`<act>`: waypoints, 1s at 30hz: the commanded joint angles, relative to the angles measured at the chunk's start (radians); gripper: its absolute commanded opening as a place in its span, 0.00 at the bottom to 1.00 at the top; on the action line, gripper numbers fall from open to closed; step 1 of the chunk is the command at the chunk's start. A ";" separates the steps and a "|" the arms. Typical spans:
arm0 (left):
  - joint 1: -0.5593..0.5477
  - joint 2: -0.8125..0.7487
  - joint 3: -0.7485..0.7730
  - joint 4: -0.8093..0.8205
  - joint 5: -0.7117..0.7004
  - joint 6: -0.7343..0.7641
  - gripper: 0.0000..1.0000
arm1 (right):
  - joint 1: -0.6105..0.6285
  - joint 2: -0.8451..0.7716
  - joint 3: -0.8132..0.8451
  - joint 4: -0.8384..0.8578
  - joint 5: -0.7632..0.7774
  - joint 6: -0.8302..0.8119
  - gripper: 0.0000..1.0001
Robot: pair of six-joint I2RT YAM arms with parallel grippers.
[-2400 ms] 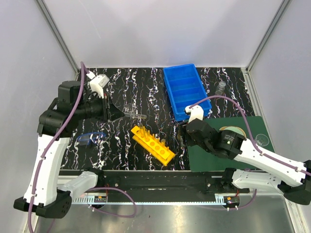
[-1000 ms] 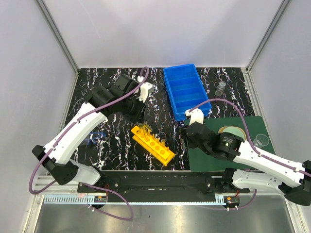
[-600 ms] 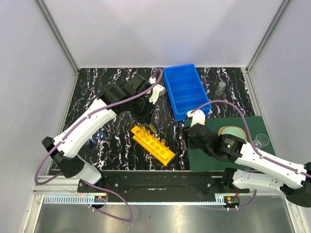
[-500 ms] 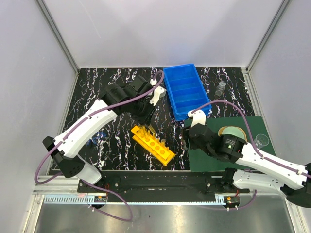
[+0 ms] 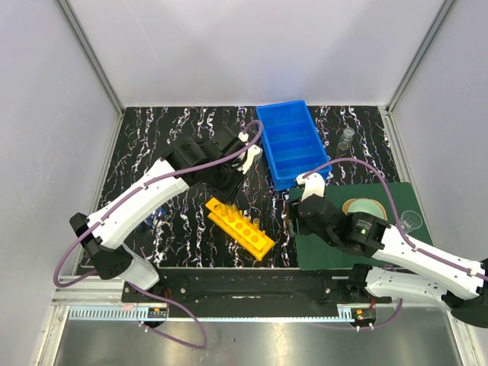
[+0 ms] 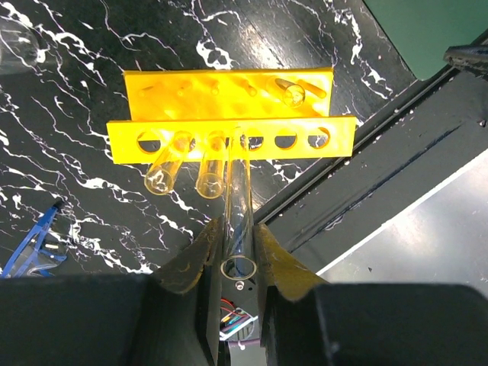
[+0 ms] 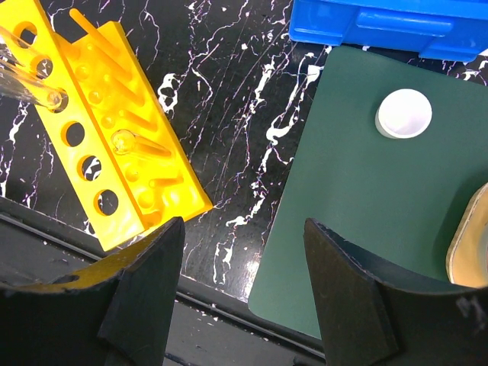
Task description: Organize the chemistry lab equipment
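Light is bright and even, shadows soft. I note glints on the glass tube [image 6: 239, 198] and sharp fingers [image 7: 145, 297] on the right gripper [image 7: 244, 227].

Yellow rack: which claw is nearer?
Left. The left claw sits over the far end of the yellow rack, its glass tube at a hole; the right claw hangs open off its right side.

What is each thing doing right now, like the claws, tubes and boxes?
left gripper, shut on glass tube
glass tube, held, pointing at yellow rack
right gripper, open, empty
yellow rack, partly filled, some holes free
blue bin, looks empty
white round piece, lying on green mat
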 commanded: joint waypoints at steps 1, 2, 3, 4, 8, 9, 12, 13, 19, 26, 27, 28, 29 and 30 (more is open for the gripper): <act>-0.032 -0.032 -0.031 -0.003 -0.029 -0.031 0.00 | 0.005 -0.026 -0.011 0.033 0.016 0.000 0.70; -0.037 -0.032 -0.039 0.000 -0.029 -0.033 0.00 | 0.005 -0.031 -0.014 0.034 0.015 0.001 0.70; -0.041 -0.033 -0.045 0.003 -0.029 -0.034 0.00 | 0.005 -0.033 -0.015 0.033 0.013 0.001 0.70; -0.046 -0.035 -0.056 0.008 -0.029 -0.036 0.00 | 0.005 -0.039 -0.020 0.034 0.012 0.004 0.70; -0.058 -0.036 -0.065 0.008 -0.028 -0.039 0.00 | 0.005 -0.049 -0.026 0.034 0.007 0.012 0.70; -0.060 -0.036 -0.062 0.008 -0.029 -0.039 0.00 | 0.005 -0.051 -0.028 0.033 0.005 0.013 0.70; -0.063 -0.039 -0.062 0.010 -0.028 -0.039 0.00 | 0.005 -0.051 -0.025 0.034 0.005 0.015 0.70; -0.064 -0.041 -0.065 0.010 -0.029 -0.038 0.00 | 0.005 -0.051 -0.025 0.033 0.004 0.015 0.70; -0.064 -0.027 -0.079 0.017 -0.026 -0.031 0.00 | 0.005 -0.054 -0.022 0.033 0.002 0.018 0.70; -0.066 -0.010 -0.082 0.031 -0.025 -0.019 0.00 | 0.005 -0.056 -0.025 0.030 0.002 0.020 0.70; -0.064 -0.010 -0.085 0.036 -0.023 -0.018 0.00 | 0.005 -0.057 -0.025 0.028 0.004 0.020 0.70; -0.064 -0.009 -0.085 0.039 -0.023 -0.018 0.00 | 0.005 -0.057 -0.026 0.030 0.004 0.021 0.70; -0.064 -0.006 -0.088 0.042 -0.022 -0.018 0.00 | 0.005 -0.059 -0.026 0.030 0.004 0.021 0.70; -0.066 -0.003 -0.088 0.042 -0.018 -0.018 0.00 | 0.005 -0.060 -0.029 0.028 0.004 0.023 0.70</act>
